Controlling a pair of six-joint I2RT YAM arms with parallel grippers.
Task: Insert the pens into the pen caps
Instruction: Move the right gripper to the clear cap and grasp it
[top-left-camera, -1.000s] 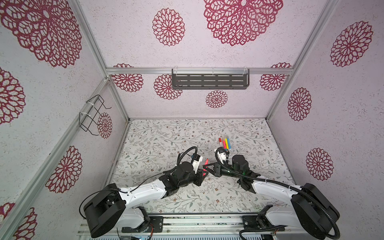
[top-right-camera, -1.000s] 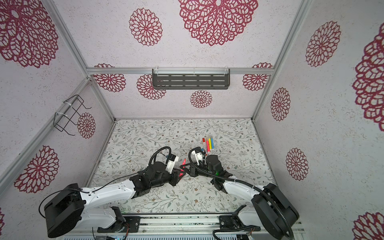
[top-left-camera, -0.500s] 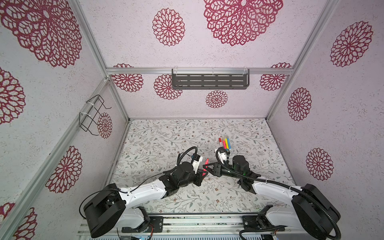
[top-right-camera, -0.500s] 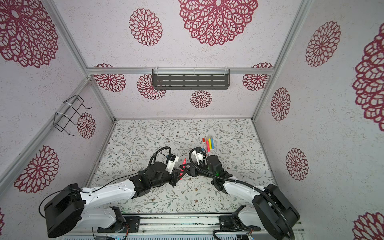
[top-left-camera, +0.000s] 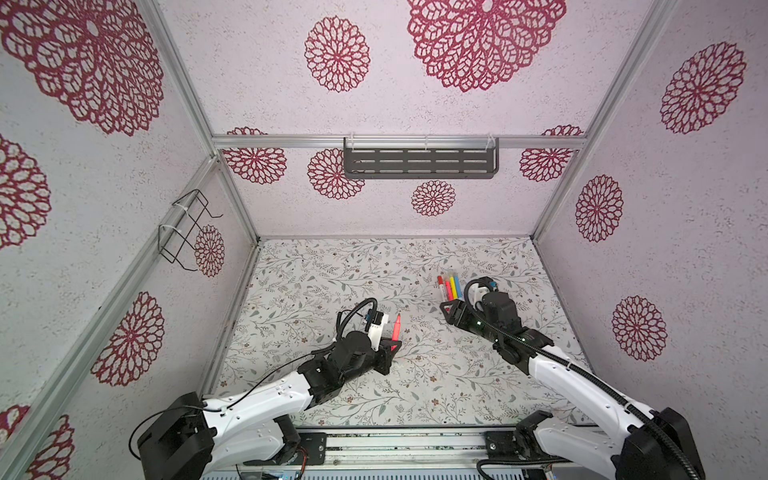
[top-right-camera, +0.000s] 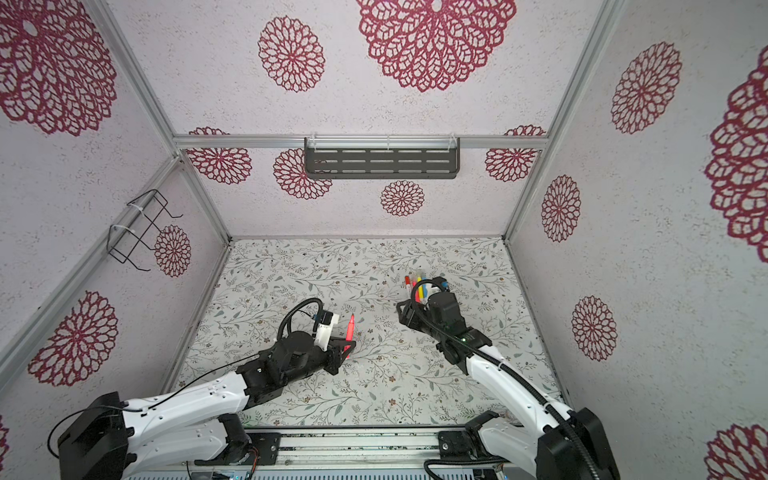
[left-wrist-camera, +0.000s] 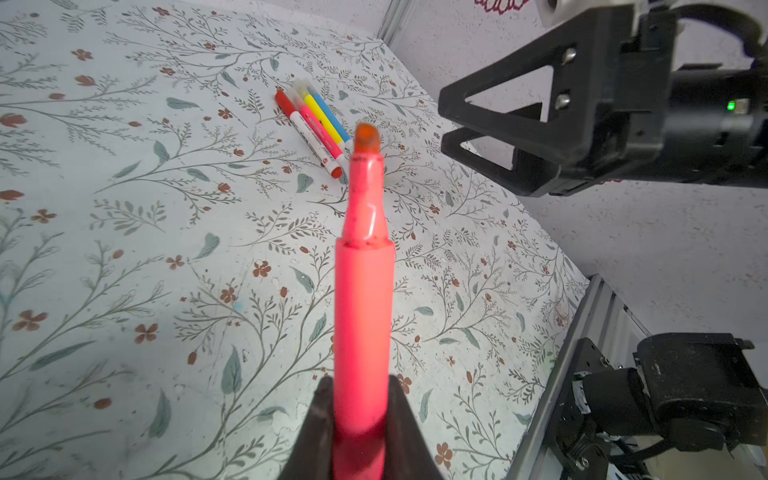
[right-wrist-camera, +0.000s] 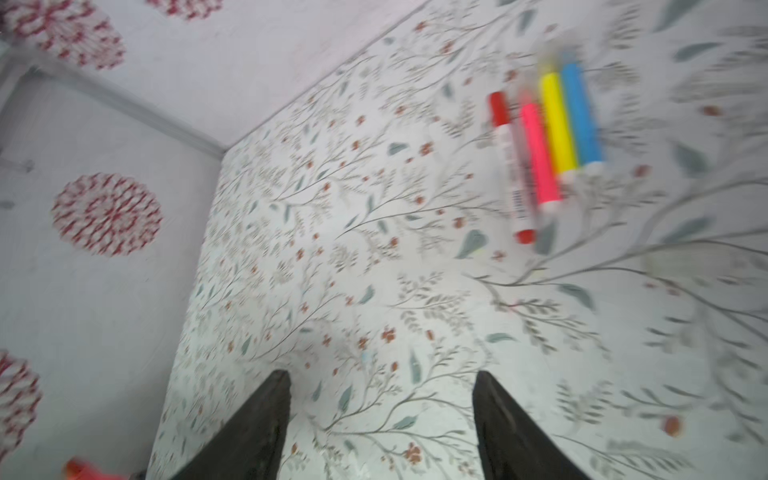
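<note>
My left gripper (top-left-camera: 392, 345) (top-right-camera: 347, 345) (left-wrist-camera: 360, 384) is shut on a pink-red pen (top-left-camera: 397, 327) (top-right-camera: 350, 327) (left-wrist-camera: 364, 291) near the table's middle. The pen points up and away, and its orange nib (left-wrist-camera: 366, 138) is bare. My right gripper (top-left-camera: 449, 309) (top-right-camera: 404, 311) (right-wrist-camera: 380, 376) hangs open and empty to the right of it, with a clear gap between. Just beyond that gripper a row of pens (top-left-camera: 449, 286) (top-right-camera: 417, 286) (left-wrist-camera: 316, 120) (right-wrist-camera: 548, 145) lies on the table: red, pink, yellow and blue. A red pen cap (left-wrist-camera: 283, 99) and a pale one (left-wrist-camera: 300, 86) sit on their far ends.
A dark slotted shelf (top-left-camera: 419, 163) hangs on the back wall and a wire basket (top-left-camera: 187, 228) on the left wall. A metal rail (top-left-camera: 395, 441) runs along the table's front edge. The right arm's body (left-wrist-camera: 623, 104) stands well to the right of the held pen.
The right gripper has opened and drawn back to the right, away from the pen where both grippers met. The left gripper still holds the pen in about the same place.
</note>
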